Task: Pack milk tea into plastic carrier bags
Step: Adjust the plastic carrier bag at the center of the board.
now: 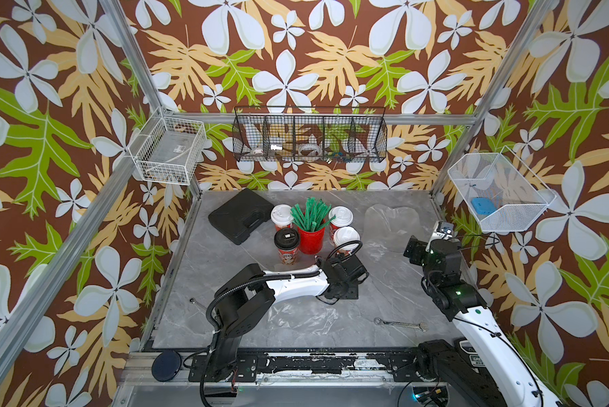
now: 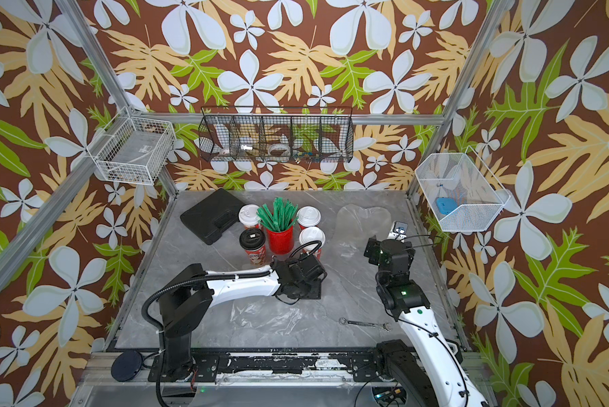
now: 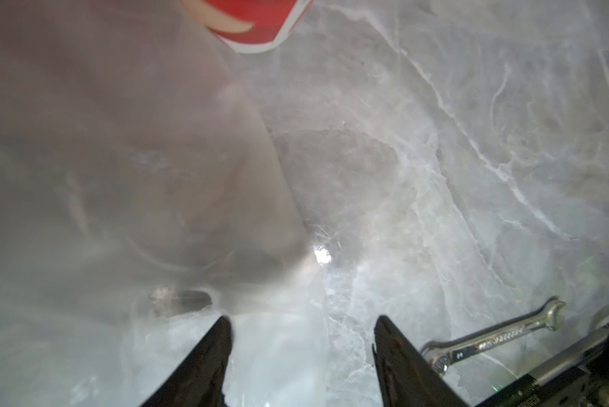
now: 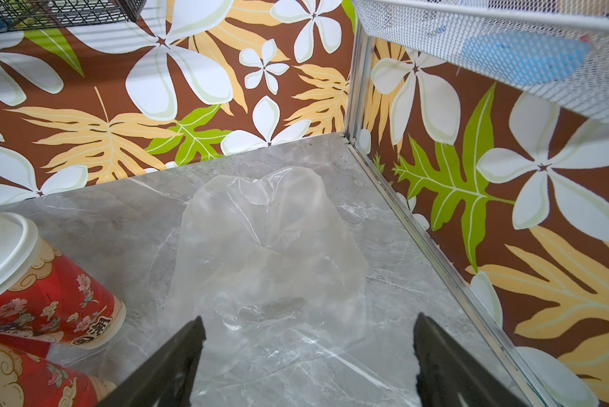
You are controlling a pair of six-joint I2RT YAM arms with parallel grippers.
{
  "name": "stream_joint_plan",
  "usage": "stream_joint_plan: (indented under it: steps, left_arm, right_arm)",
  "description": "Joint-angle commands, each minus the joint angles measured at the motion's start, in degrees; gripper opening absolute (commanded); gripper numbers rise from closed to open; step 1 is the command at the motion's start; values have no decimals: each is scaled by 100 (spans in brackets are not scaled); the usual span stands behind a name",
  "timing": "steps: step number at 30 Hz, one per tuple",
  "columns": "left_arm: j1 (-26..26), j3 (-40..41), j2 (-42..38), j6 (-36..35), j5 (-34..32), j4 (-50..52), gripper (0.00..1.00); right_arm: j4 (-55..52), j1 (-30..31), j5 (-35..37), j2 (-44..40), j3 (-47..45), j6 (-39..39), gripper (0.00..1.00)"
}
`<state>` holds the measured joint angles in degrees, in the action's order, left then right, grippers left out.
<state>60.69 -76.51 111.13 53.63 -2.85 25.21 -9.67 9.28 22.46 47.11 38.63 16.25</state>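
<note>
- Grey marble table [image 1: 384,282]; clock directions are taken from its centre in a top view.
- Four tall red printed paper cups [image 1: 289,254] stand upright at 12 o'clock, around a red pot of green straws [image 1: 310,241].
- Black-lidded cup [image 1: 287,240] is at the pot's 9. One white-lidded cup [image 1: 281,215] is at its 10, another [image 1: 340,215] at 2, and the nearest white-lidded cup [image 1: 346,235] at 3.
- Clear crinkly plastic bag [image 1: 391,220] lies flat at 1 o'clock, apart from the cups.
- Second clear plastic bag [image 1: 301,313] lies crumpled at 6 o'clock, in front of the left arm.
- Left gripper [image 3: 301,327] is low near the table centre, just by the nearest white-lidded cup. Its jaws are partly apart. Hazy plastic film sits by one finger; cannot tell if they touch.
- Right gripper [image 4: 308,322] is between 2 and 3 o'clock. Its jaws are wide and hold nothing, and it points at the far bag just ahead.
- Silver open-end wrench [image 1: 399,323] at 4 o'clock.
- Black plastic case [image 1: 241,215] at 11 o'clock.
</note>
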Motion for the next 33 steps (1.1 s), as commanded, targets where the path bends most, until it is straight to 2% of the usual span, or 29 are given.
stream_joint_plan:
  steps: [1, 6, 11, 20, 25, 33]
  left_arm:
    - [4, -23, 75, -63, 162, -9, 64]
    - [13, -14, 25, -63, 102, -43, 53]
    - [9, -6, -26, -72, 70, -60, 29]
    - [12, 133, -465, -159, 51, -67, 8]
    - [6, 583, -1164, -195, 58, -443, 0]
    - [-13, 1479, -2433, -229, 92, -1221, 0]
  right_arm:
    - [-33, -5, 68, -16, -21, 36, 91]
    - [-70, -5, 79, -51, -24, 40, 91]
    - [-70, -4, 75, -62, -34, 89, 91]
    - [-192, -5, -38, -43, 72, 158, 91]
    - [-276, -5, -213, -27, 175, 229, 90]
    - [-316, -1, -939, 28, 385, 238, 88]
